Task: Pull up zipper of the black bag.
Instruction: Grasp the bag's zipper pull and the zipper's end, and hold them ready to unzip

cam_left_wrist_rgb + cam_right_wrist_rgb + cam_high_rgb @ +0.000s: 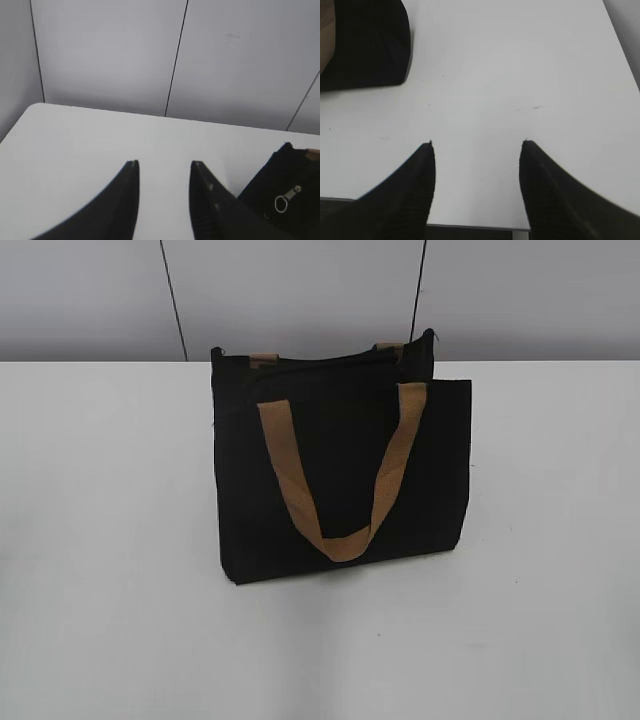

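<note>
The black bag (pixel 340 475) stands upright in the middle of the white table, with a tan webbing handle (pixel 335 480) hanging down its front. Its zipper line (pixel 320 365) runs along the top edge. The silvery pull tab (pixel 286 199) shows in the left wrist view on the bag's end (pixel 290 200), at the lower right. My left gripper (pixel 164 164) is open and empty, left of that bag end. My right gripper (pixel 477 144) is open and empty over bare table; a bag corner (pixel 367 45) lies at its upper left. Neither gripper shows in the exterior view.
The white table (pixel 100 540) stretches around the bag on all sides. A grey panelled wall (pixel 300 290) stands just behind the table's far edge. The table's near edge (pixel 475 226) shows under my right gripper.
</note>
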`<action>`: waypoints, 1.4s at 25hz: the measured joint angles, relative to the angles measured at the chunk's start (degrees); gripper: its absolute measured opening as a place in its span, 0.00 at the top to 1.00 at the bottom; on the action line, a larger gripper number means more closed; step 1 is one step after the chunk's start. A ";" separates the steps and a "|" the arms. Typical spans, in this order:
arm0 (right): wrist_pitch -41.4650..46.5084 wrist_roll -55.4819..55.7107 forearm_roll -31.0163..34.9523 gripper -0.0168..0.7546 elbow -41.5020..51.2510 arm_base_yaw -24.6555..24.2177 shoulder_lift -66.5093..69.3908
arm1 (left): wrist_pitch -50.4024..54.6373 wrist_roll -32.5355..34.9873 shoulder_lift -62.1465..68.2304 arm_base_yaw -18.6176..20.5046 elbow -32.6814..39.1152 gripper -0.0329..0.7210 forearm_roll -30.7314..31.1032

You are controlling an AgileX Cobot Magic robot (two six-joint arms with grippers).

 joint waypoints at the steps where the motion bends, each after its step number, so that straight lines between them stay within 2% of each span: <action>1: 0.00 0.00 0.00 0.43 0.00 0.00 0.00 | -2.49 0.71 1.98 0.00 0.00 0.60 0.00; 9: 0.00 0.00 0.00 0.43 0.00 0.00 0.00 | -25.82 2.38 16.37 -4.53 0.00 0.55 0.52; 14: 0.00 0.00 0.00 0.43 0.00 0.00 0.00 | -35.85 2.43 29.33 -6.94 0.00 0.55 1.25; 23: 0.00 0.00 0.00 0.43 0.00 -0.07 0.00 | -52.95 2.48 48.60 -14.61 0.00 0.55 1.33; 27: 0.00 0.00 0.00 0.43 0.00 -0.07 0.00 | -58.31 2.48 55.18 -16.10 0.90 0.55 1.56; 35: 0.00 0.00 0.00 0.43 0.00 -0.07 0.00 | -77.14 2.19 66.04 -16.27 10.51 0.55 2.45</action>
